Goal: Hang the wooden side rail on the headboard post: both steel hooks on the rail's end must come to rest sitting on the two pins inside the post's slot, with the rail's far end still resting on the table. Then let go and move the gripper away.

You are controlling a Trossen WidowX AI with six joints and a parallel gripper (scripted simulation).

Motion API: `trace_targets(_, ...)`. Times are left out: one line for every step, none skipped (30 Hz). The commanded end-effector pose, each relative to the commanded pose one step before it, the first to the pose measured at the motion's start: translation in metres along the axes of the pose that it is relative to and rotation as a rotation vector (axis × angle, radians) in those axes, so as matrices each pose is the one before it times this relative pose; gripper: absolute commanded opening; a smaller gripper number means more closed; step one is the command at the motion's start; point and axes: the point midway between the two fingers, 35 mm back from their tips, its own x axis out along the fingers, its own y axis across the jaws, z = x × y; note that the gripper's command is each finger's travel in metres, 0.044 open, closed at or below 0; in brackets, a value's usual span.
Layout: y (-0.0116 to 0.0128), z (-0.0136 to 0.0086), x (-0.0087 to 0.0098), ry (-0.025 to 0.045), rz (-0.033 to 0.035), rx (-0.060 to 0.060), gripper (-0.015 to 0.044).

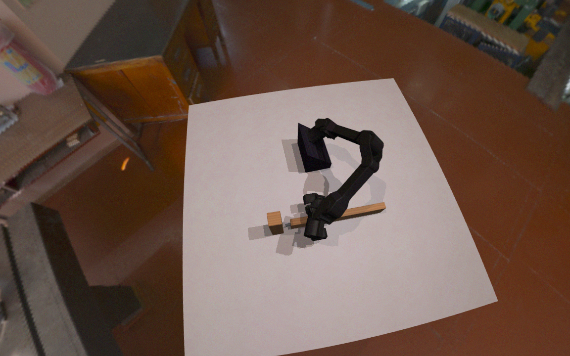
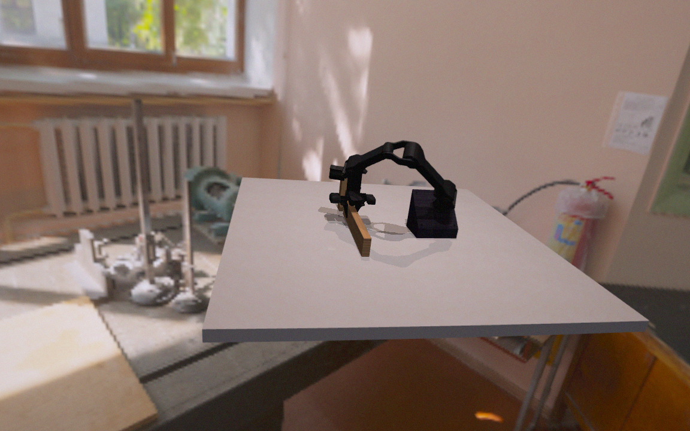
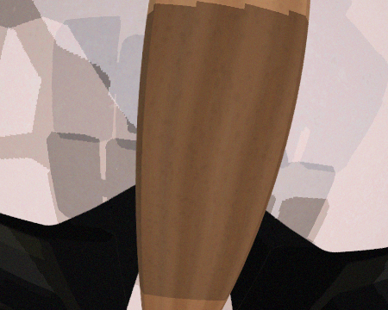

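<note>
With its two black fingers pressed against opposite sides of the wooden rail (image 1: 364, 211) (image 2: 359, 230) (image 3: 220, 129), the gripper (image 1: 315, 216) (image 2: 348, 207) (image 3: 190, 189) is pinching the rail, which runs up through the middle of the wrist view. Part of the gripped stretch is hidden under the gripper in the top view. At the rail's near end, small grey steel hooks (image 1: 287, 225) bridge the narrow gap to the upright wooden post (image 1: 274, 222) (image 2: 342, 188); whether they sit on the pins cannot be told, as the slot is out of sight. The rail's other end points away from the post and appears to rest on the pale table (image 1: 242, 288) (image 2: 417, 294) (image 3: 371, 207). From the gripper, the black arm (image 1: 357, 177) (image 2: 378, 155) bends up and back to its dark, block-shaped base (image 1: 318, 167) (image 2: 425, 229), standing on the same table, well apart from the post.
</note>
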Motion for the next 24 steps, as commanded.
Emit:
trace_targets(-0.00024, -0.00054, -0.00279, -0.00147, -0.00409, 0.0040, 0.0000)
trace_targets(0.00000, 0.00000, -0.00017, 0.00001, 0.00000, 0.0000, 0.0000)
trace_targets(0.00000, 0.00000, -0.00017, 0.00001, 0.00000, 0.0000, 0.0000)
trace_targets(0.00000, 0.00000, -0.00017, 0.00001, 0.00000, 0.0000, 0.0000)
trace_targets(0.00000, 0.00000, -0.00017, 0.00001, 0.00000, 0.0000, 0.0000)
trace_targets(0.00000, 0.00000, -0.00017, 0.00001, 0.00000, 0.0000, 0.0000)
trace_targets(0.00000, 0.00000, -0.00017, 0.00001, 0.00000, 0.0000, 0.0000)
trace_targets(0.00000, 0.00000, -0.00017, 0.00001, 0.00000, 0.0000, 0.0000)
trace_targets(0.00000, 0.00000, -0.00017, 0.00001, 0.00000, 0.0000, 0.0000)
trace_targets(0.00000, 0.00000, -0.00017, 0.00001, 0.00000, 0.0000, 0.0000)
trace_targets(0.00000, 0.00000, -0.00017, 0.00001, 0.00000, 0.0000, 0.0000)
trace_targets(0.00000, 0.00000, -0.00017, 0.00001, 0.00000, 0.0000, 0.0000)
trace_targets(0.00000, 0.00000, -0.00017, 0.00001, 0.00000, 0.0000, 0.0000)
trace_targets(0.00000, 0.00000, -0.00017, 0.00001, 0.00000, 0.0000, 0.0000)
trace_targets(0.00000, 0.00000, -0.00017, 0.00001, 0.00000, 0.0000, 0.0000)
trace_targets(0.00000, 0.00000, -0.00017, 0.00001, 0.00000, 0.0000, 0.0000)
trace_targets(0.00000, 0.00000, -0.00017, 0.00001, 0.00000, 0.0000, 0.0000)
trace_targets(0.00000, 0.00000, -0.00017, 0.00001, 0.00000, 0.0000, 0.0000)
trace_targets(0.00000, 0.00000, -0.00017, 0.00001, 0.00000, 0.0000, 0.0000)
trace_targets(0.00000, 0.00000, -0.00017, 0.00001, 0.00000, 0.0000, 0.0000)
trace_targets(0.00000, 0.00000, -0.00017, 0.00001, 0.00000, 0.0000, 0.0000)
trace_targets(0.00000, 0.00000, -0.00017, 0.00001, 0.00000, 0.0000, 0.0000)
trace_targets(0.00000, 0.00000, -0.00017, 0.00001, 0.00000, 0.0000, 0.0000)
trace_targets(0.00000, 0.00000, -0.00017, 0.00001, 0.00000, 0.0000, 0.0000)
